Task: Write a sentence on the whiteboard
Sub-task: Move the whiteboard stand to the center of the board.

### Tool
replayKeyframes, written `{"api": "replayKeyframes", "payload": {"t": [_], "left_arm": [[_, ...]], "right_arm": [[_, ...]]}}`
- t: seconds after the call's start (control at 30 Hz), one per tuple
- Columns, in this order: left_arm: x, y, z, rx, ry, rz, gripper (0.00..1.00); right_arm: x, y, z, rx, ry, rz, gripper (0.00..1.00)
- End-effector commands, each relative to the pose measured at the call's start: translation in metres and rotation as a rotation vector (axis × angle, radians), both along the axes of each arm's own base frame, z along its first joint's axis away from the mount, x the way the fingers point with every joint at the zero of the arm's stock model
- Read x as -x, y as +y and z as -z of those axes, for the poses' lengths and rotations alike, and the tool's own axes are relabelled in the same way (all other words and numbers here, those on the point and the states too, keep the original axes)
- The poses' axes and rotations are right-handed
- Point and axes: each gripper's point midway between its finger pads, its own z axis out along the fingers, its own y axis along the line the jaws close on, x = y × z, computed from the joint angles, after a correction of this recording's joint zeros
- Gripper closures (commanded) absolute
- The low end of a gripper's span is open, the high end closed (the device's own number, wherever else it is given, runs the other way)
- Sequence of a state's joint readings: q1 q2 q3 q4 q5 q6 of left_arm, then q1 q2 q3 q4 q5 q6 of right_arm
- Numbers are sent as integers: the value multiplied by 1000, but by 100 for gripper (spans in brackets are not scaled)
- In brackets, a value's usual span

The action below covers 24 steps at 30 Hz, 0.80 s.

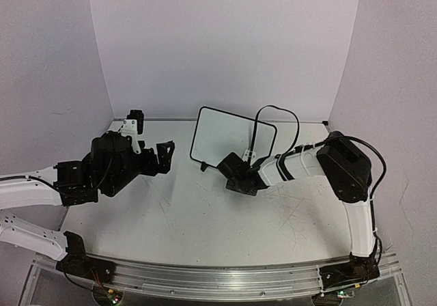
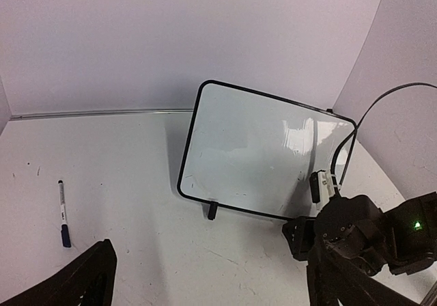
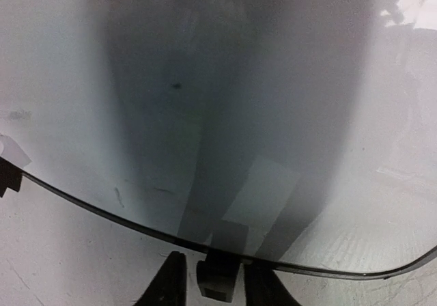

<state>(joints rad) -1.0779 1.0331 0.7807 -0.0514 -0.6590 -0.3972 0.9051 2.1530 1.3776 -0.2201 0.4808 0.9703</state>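
Note:
The whiteboard [image 1: 232, 136] stands tilted back at the middle rear of the table; it also shows in the left wrist view [image 2: 259, 156]. Its face is blank apart from a few faint smudges, with no blue sentence on it. My right gripper [image 1: 231, 168] is low at the board's bottom right edge. In the right wrist view its open fingers [image 3: 171, 282] stand either side of the board's black foot [image 3: 220, 279] with small gaps. My left gripper [image 1: 166, 157] is wide open and empty, left of the board. A blue-capped marker [image 2: 63, 214] lies on the table at the left.
A small black and white camera [image 1: 133, 122] sits on the left arm's wrist. The right arm's cable [image 1: 273, 118] loops up in front of the board. The board's left foot [image 2: 212, 210] rests on the scuffed white table [image 1: 205, 217]. Walls close in on three sides.

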Motion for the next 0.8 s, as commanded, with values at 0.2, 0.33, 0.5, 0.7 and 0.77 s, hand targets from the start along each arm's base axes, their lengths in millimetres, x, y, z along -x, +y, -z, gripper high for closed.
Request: {"api": "replayKeyframes", "payload": {"t": [0.2, 0.33, 0.5, 0.7, 0.77], "left_arm": [[-3, 6, -8, -1, -11, -30, 2], [-6, -1, -6, -15, -5, -25, 2], [-10, -11, -1, -32, 9, -18, 2], [-14, -21, 3, -40, 25, -10, 2], [-15, -23, 2, -38, 24, -11, 2]], "right_arm": [[-6, -8, -12, 162, -29, -128, 92], [1, -5, -10, 188, -17, -239, 100], [13, -4, -9, 218, -4, -373, 100], [31, -4, -11, 218, -30, -566, 100], [35, -3, -12, 229, -40, -621, 100]]}}
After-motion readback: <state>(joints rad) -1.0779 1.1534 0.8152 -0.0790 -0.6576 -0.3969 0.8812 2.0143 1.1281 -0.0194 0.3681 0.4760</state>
